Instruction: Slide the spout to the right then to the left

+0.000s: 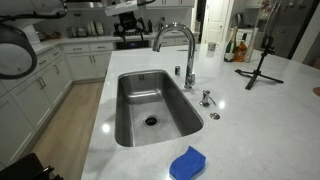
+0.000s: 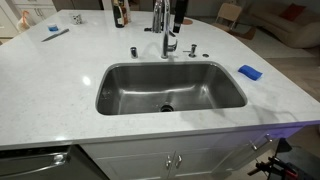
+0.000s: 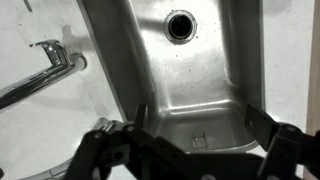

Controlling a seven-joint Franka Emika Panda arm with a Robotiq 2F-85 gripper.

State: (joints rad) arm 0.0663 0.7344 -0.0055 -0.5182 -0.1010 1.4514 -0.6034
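One tall, arched chrome spout [image 1: 190, 50] stood behind one stainless steel sink [image 1: 125, 110]. One blue sponge [image 1: 186, 162] lay nearby (on the counter). The one black gripper [image 3: 193, 112] hung spread wide above the basin.

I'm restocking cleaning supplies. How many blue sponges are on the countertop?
1. The blue sponge lies on the countertop beside the sink rim; none other shows, though some could be hidden.
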